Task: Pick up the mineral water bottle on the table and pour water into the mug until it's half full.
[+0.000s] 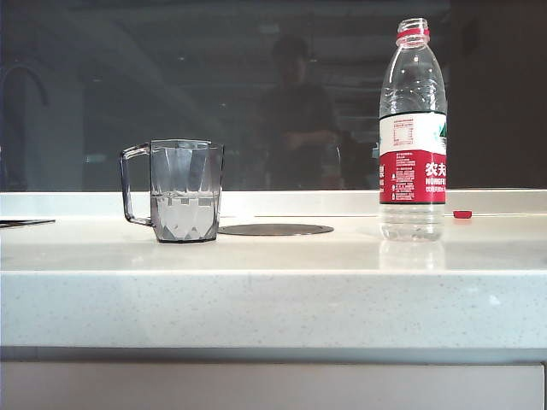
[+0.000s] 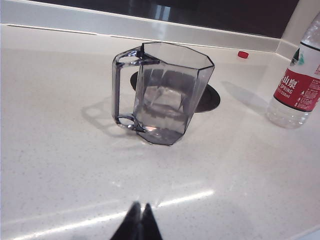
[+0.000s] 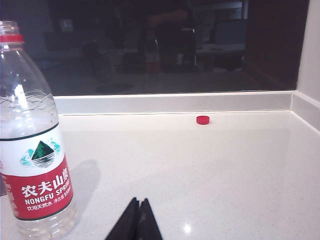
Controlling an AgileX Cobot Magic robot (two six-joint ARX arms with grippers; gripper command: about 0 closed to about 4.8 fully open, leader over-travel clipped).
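1. Smoky-grey and faceted, the mug [image 1: 185,190] stands upright on the left of the white speckled table [image 1: 273,295], handle turned outward, with clear water [image 1: 185,215] already up to roughly its middle.
2. Well apart on the right stands the mineral water bottle [image 1: 413,128], upright, cap off, only a shallow pool left in its base. Its red cap [image 1: 462,214] lies just beside it, toward the back ledge.
3. Neither arm shows from the front. Each wrist camera shows its own pair of fingers pressed together into a dark point, holding nothing: the left gripper [image 2: 139,222] hovers in front of the mug, the right gripper [image 3: 139,220] hovers higher, just beside the bottle.
4. To my eye the pour looks done, or close to it. I'd check the level against the mug's rim before touching anything.
5. If more is wanted, the right fingers must spread first, then clasp the bottle at the label, where the wall is stiffest.
6. Tip slowly: an open neck and so little water means it may come in a sudden gulp.
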